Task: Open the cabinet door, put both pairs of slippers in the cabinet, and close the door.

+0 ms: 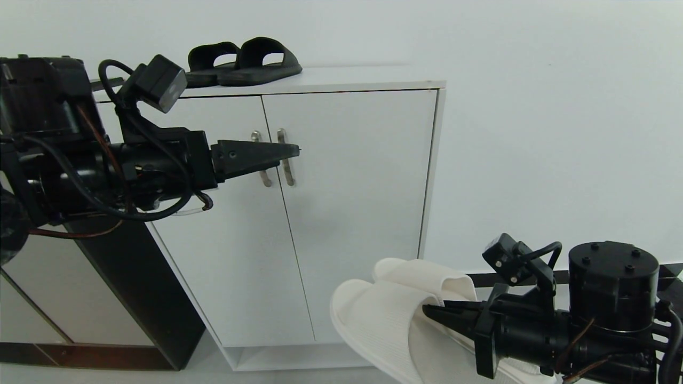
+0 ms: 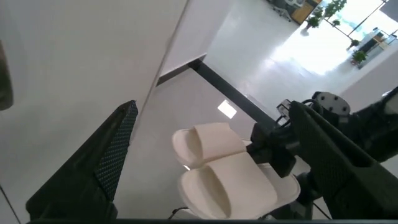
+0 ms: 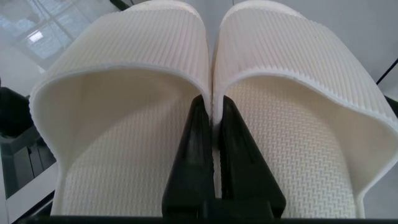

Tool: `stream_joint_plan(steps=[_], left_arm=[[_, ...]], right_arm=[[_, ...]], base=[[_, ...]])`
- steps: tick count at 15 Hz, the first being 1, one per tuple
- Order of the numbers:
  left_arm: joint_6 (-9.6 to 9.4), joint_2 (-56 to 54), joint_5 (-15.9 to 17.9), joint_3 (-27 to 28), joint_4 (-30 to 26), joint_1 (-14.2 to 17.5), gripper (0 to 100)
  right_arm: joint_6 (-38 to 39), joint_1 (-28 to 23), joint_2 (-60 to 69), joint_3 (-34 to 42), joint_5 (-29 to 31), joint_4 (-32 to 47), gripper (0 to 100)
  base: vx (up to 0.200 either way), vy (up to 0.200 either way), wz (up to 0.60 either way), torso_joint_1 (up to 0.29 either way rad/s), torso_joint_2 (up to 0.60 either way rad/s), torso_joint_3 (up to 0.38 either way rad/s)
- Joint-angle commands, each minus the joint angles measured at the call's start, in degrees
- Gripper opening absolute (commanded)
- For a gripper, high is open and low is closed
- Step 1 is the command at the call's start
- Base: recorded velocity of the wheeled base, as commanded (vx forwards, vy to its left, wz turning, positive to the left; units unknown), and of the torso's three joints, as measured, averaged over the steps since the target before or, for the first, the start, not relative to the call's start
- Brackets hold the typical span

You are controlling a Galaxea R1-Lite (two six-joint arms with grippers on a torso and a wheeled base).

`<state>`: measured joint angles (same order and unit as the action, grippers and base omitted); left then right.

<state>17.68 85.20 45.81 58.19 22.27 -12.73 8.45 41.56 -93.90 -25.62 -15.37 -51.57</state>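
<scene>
We're on opening the cabinet (image 1: 352,213): doors shut, left pincer (image 1: 291,151) wide at its handle (image 1: 288,173), right pincer (image 1: 428,310) clamping the white slippers (image 1: 373,320) in front. Next: grip, pull outward.

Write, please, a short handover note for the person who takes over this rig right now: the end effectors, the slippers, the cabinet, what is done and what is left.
Left end effector: open, holding nothing, raised in front of the door handles; contact cannot be judged.
Right end effector: shut on the white slippers, pinching both inner edges together, low and to the right of the cabinet.
Black slippers: side by side on the cabinet top.
Done: the white pair is picked up.
Left: both doors are shut, so open one, put both pairs inside, then close it.
</scene>
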Motion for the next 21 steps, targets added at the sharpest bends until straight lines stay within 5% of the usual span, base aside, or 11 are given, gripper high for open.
stream_joint_plan(steps=[1,6,13,15,21], left_arm=[[-0.45,0.8,-0.2,0.2,0.1,0.7,100],[-2.21,4.9,-0.2,3.2,0.1,4.9,100],[-2.73,11.6,-0.8,8.3,0.3,4.9,100],[-4.49,13.3,-4.1,9.3,0.4,5.0,100],[-4.58,16.4,-6.5,13.1,0.3,5.0,100]], right_arm=[[0.0,0.0,-0.3,0.0,-0.1,0.0,0],[0.0,0.0,-0.4,0.2,-0.1,0.0,0],[0.0,0.0,-0.5,0.2,-0.1,0.0,0],[0.0,0.0,-0.5,0.3,-0.1,0.0,0],[0.0,0.0,-0.4,0.6,-0.1,0.0,0]], base=[[0.0,0.0,0.0,0.0,0.0,0.0],[0.0,0.0,0.0,0.0,0.0,0.0],[0.0,0.0,0.0,0.0,0.0,0.0],[0.0,0.0,0.0,0.0,0.0,0.0],[0.0,0.0,0.0,0.0,0.0,0.0]])
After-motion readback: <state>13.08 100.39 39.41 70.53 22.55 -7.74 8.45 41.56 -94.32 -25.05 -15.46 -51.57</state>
